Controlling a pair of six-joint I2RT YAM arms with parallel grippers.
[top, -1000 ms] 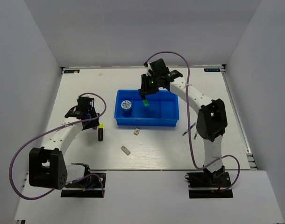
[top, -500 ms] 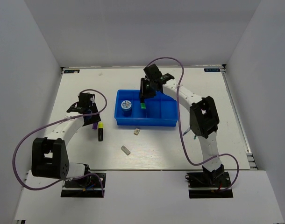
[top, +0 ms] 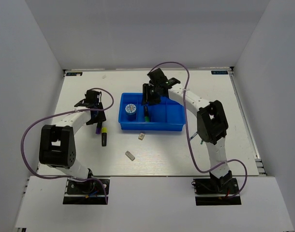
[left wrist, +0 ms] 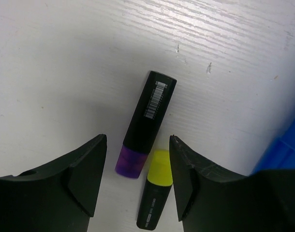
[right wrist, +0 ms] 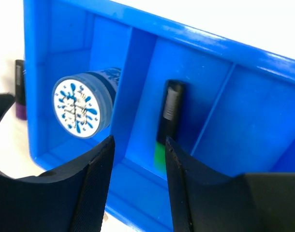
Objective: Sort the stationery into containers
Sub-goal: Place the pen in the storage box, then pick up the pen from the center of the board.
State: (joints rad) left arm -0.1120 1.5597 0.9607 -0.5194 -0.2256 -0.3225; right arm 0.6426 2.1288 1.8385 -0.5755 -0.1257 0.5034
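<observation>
Beneath the wide-open right gripper (right wrist: 138, 142), the marker (right wrist: 168, 116) lies far-to-near, green end nearward.

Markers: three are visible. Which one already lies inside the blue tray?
The green-ended marker, lying in the tray compartment next to the disc. The purple-ended marker and yellow-ended marker both lie outside it on the table.

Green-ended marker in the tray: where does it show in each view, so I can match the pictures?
Top external: green-ended marker lies in the blue tray's second compartment from the left.
Left wrist: not in it.
Right wrist: centre, in the compartment right of the blue-and-white disc.
Shared landmark: the blue tray, a sliver at the left wrist view's right edge.
</observation>
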